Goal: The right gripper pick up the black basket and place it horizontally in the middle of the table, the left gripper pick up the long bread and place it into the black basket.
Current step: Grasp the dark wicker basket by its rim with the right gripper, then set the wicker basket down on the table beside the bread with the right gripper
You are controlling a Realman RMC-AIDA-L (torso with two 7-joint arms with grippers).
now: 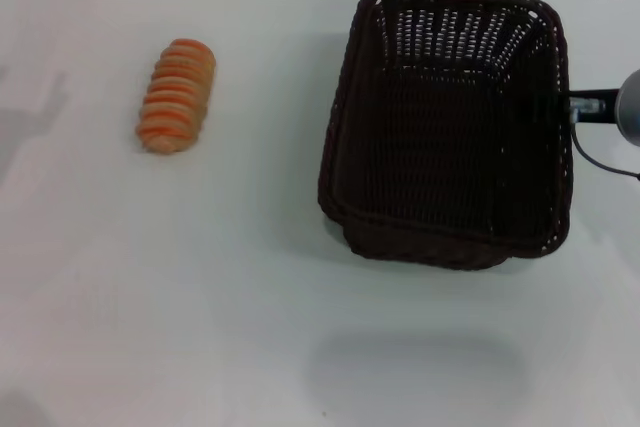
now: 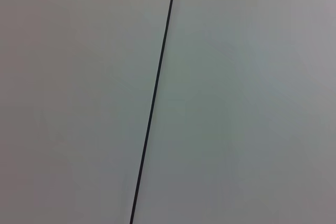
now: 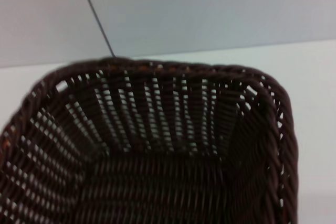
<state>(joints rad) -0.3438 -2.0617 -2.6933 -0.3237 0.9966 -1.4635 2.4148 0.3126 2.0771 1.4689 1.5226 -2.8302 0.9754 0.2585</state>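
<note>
Now the large dark woven wicker basket (image 1: 450,127), on the white table's (image 1: 200,297) right side, is met at its right rim by the right hand (image 1: 578,105); grip cannot be told; it should be turned slowly

Lab-like test bench: bare white table (image 1: 200,297), plain panelled wall (image 2: 236,98).

Black basket (image 1: 445,127) dark woven; long bread (image 1: 177,94) orange-striped.

the right gripper (image 1: 572,105) meets the basket (image 1: 445,127) rim, fingers hidden; its arm is cut off at the edge.
</note>
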